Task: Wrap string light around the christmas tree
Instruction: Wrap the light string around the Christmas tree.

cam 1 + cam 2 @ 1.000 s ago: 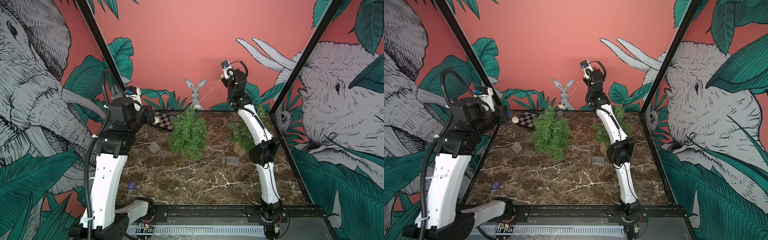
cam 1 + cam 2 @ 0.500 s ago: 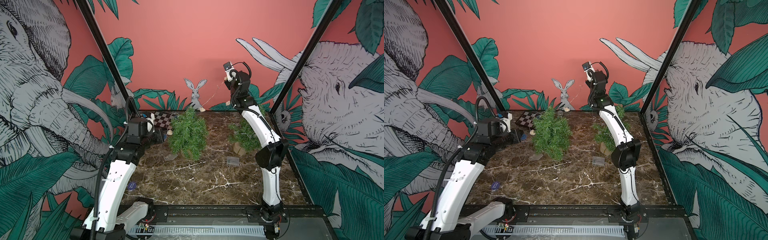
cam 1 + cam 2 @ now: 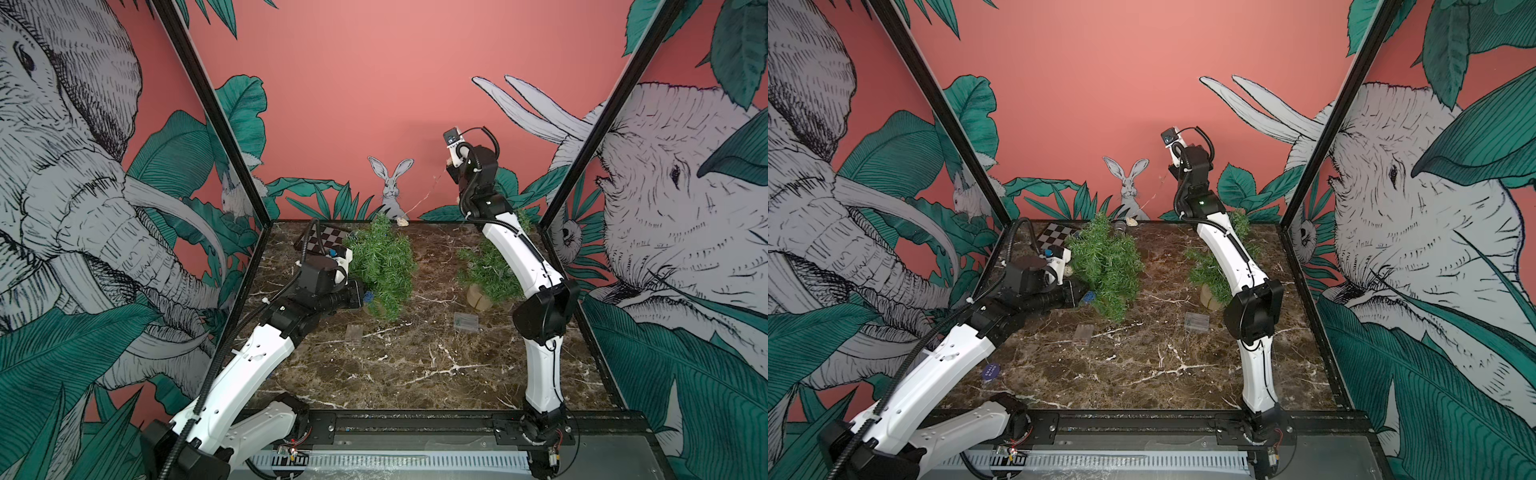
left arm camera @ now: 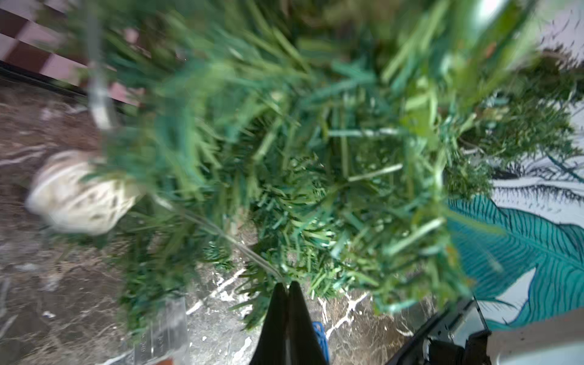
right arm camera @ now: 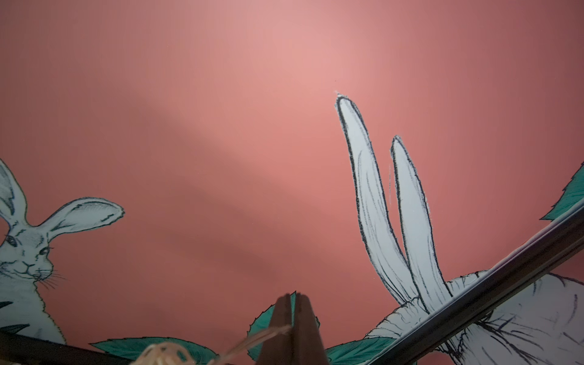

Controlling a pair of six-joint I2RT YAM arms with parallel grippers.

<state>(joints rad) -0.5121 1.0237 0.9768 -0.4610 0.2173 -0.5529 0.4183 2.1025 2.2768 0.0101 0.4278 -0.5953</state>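
- Left gripper [image 4: 287,284]: jaws pinched shut on the thin wire of the string light [image 4: 221,234], low at the foot of the tree [image 3: 384,266], on the tree's left-arm side, tips just at the lowest needles.
- From that grip the wire runs up through the needles toward a woven ball [image 4: 79,192]. This view is blurred.
- Right gripper [image 5: 292,297]: closed on a straw-coloured strand, held high above and behind the tree. In both top views the strand slants down from it to the treetop.
- Left gripper is much nearer the tree, so the wrap likely turns on it carrying wire round the foot.
- Room: open table [image 3: 415,374] in front of the tree, with a clear box [image 3: 354,332] near. Behind it a checkerboard [image 3: 328,241] and the back wall sit close. A second tree [image 3: 488,270] stands well apart on the right-arm side.
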